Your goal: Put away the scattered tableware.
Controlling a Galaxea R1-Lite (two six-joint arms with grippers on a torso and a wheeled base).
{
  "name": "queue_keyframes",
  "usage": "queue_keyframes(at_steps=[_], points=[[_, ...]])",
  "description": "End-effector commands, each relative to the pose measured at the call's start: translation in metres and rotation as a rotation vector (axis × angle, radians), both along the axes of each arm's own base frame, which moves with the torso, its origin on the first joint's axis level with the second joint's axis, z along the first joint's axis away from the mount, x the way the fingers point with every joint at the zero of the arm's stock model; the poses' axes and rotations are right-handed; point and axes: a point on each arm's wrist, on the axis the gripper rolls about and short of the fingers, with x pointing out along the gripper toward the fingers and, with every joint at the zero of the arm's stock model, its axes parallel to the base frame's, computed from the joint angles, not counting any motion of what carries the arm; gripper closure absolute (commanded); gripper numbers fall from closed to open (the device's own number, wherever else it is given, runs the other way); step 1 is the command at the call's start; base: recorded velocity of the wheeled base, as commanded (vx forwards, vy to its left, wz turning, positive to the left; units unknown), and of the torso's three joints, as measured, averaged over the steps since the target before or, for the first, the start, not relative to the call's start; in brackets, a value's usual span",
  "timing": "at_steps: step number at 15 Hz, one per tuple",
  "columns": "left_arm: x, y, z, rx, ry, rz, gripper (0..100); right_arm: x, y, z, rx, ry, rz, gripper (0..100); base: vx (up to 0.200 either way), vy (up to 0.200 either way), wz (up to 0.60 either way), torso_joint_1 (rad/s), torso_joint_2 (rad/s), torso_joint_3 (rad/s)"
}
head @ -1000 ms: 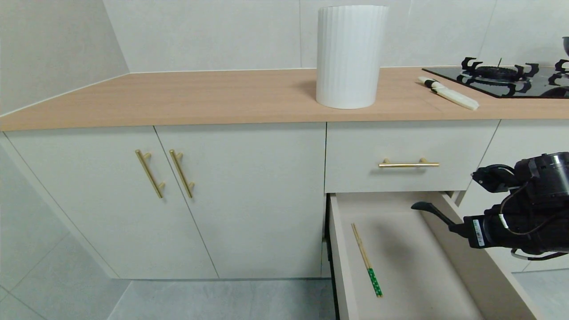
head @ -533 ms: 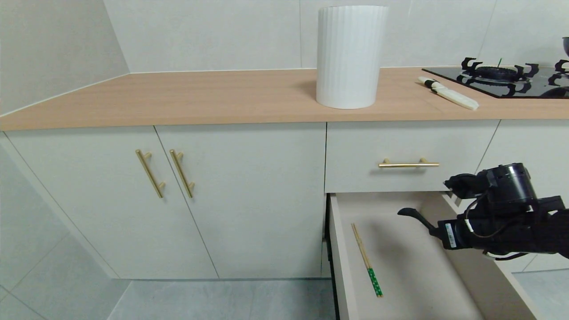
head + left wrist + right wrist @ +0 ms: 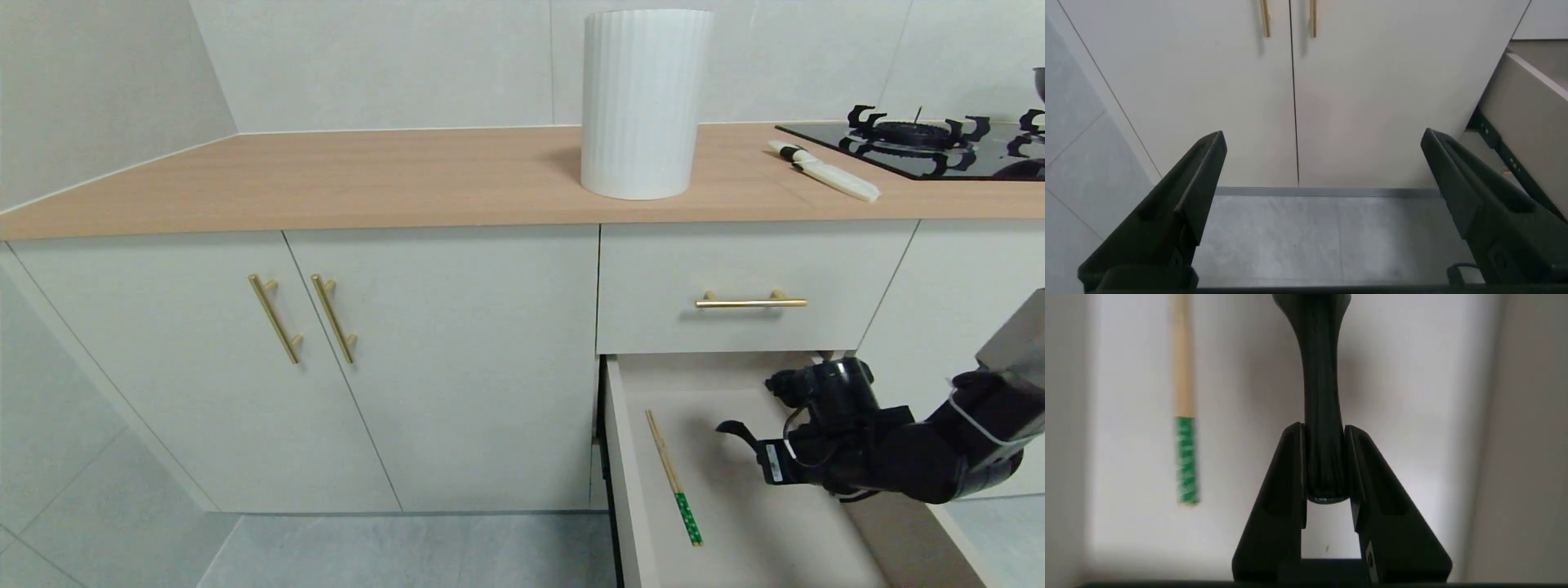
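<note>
The pulled-out pale drawer (image 3: 624, 490) is where things have changed. In the past second the right gripper (image 3: 767, 462) has come down and across from beside the drawer's right wall. It now hangs low over the drawer floor, inside the walls. It is clamped on the slim handle of a black utensil (image 3: 735, 430) whose curved far end points toward the drawer's left side. The right wrist view shows both fingers (image 3: 1290, 469) pressed against that handle (image 3: 1321, 376), and the utensil looks just clear of the floor.

A pair of bamboo chopsticks with green-patterned ends (image 3: 673, 490) lies along the left of the drawer floor, apart from the utensil and unmoved.

The left gripper (image 3: 1321, 143) has its fingers spread wide with nothing between them, facing the floor and the cupboard doors.

My reading is that the carry is over and only the release remains. Letting go here should land the utensil beside the chopsticks without touching them.

Farther back, on the wooden worktop (image 3: 367, 180), a cream-coloured knife (image 3: 824, 171) lies between a tall white ribbed cylinder (image 3: 641, 106) and the black gas hob (image 3: 914, 151). It is probably next to be stowed.
</note>
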Motion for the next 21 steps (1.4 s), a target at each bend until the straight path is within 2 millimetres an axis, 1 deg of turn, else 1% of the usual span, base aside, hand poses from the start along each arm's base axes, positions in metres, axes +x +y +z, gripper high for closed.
queue_keyframes(at_steps=[1,3,6,10,16,17,21], points=[[0.0,0.0,0.0,0.0,0.0,0.001,0,0.003,0.001,-0.035,-0.027,0.076,-0.008,100,0.0,0.0,0.0,0.0,0.0,0.0],[0.0,0.0,0.0,0.0,0.0,0.001,0,0.005,0.001,-0.049,-0.042,0.087,-0.017,100,0.0,0.0,0.0,0.0,0.0,0.0],[0.0,0.0,0.0,0.0,0.0,0.001,0,0.006,0.001,-0.063,-0.056,0.11,-0.023,100,0.0,0.0,0.0,0.0,0.0,0.0],[0.0,0.0,0.0,0.0,0.0,0.001,0,0.01,0.001,-0.07,-0.063,0.084,-0.033,100,0.0,0.0,0.0,0.0,0.0,0.0],[0.0,0.0,0.0,0.0,0.0,0.001,0,0.012,0.0,-0.069,-0.065,0.069,-0.043,100,0.0,0.0,0.0,0.0,0.0,0.0],[0.0,0.0,0.0,0.0,0.0,0.001,0,0.012,0.0,-0.069,-0.065,0.069,-0.043,0,0.0,0.0,0.0,0.0,0.0,0.0],[0.0,0.0,0.0,0.0,0.0,0.001,0,0.013,0.0,-0.065,-0.064,0.057,-0.046,0,0.0,0.0,0.0,0.0,0.0,0.0]])
